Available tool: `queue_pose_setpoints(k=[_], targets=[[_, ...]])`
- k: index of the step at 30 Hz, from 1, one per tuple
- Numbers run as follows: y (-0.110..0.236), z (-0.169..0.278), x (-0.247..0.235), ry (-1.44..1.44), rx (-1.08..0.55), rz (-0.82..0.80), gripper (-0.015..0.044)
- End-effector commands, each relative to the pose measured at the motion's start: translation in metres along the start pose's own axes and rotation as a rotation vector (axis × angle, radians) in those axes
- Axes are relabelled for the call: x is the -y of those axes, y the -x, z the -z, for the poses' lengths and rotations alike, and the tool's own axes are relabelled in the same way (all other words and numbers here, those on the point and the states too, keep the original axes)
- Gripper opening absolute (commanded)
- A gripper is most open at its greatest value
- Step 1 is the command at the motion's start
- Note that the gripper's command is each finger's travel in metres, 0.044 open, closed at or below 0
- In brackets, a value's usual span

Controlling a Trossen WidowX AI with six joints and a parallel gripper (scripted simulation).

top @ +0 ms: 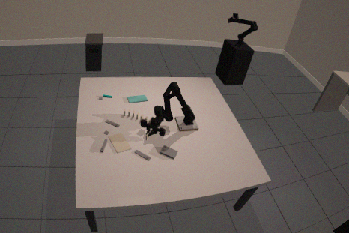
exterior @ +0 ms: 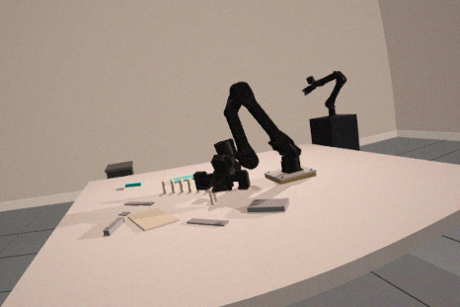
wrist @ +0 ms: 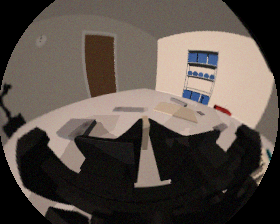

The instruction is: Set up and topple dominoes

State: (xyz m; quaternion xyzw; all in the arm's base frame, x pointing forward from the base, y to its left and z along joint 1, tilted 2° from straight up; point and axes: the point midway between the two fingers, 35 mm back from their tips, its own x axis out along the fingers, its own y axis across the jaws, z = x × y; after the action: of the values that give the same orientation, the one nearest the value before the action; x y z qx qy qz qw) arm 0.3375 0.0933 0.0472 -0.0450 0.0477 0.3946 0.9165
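A row of several small beige dominoes (top: pixel 132 115) (exterior: pixel 177 186) stands on the white table (top: pixel 210 162) (exterior: pixel 345 214), left of the arm's base. My gripper (top: pixel 147 135) (exterior: pixel 213 191) (wrist: pixel 144 121) is shut on one more beige domino (exterior: pixel 212 196) (wrist: pixel 145 136). It holds this domino nearly upright and low over the table, a little off the right end of the row, on the nearer side. I cannot tell whether the domino touches the table. In the wrist view the domino shows as a thin upright strip between the dark fingers.
Flat pieces lie around: a teal plate (top: pixel 137 99) (exterior: pixel 183 178), a small teal bar (top: pixel 107 96) (exterior: pixel 132 185), a beige plate (top: pixel 119 142) (exterior: pixel 153 219), grey bars (top: pixel 111 123) (top: pixel 103 145) (top: pixel 142 155) (exterior: pixel 207 222), a grey block (top: pixel 168 151) (exterior: pixel 268 205). The arm's base (top: pixel 186 124) stands to the right.
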Motion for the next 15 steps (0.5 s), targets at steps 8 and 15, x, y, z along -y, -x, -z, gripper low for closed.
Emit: queue_pose_setpoints(k=[8,15], targets=[[-0.0009,0.0007,0.001,0.011,0.0,0.003,0.0075],[-0.0009,0.0007,0.001,0.011,0.0,0.003,0.0259]])
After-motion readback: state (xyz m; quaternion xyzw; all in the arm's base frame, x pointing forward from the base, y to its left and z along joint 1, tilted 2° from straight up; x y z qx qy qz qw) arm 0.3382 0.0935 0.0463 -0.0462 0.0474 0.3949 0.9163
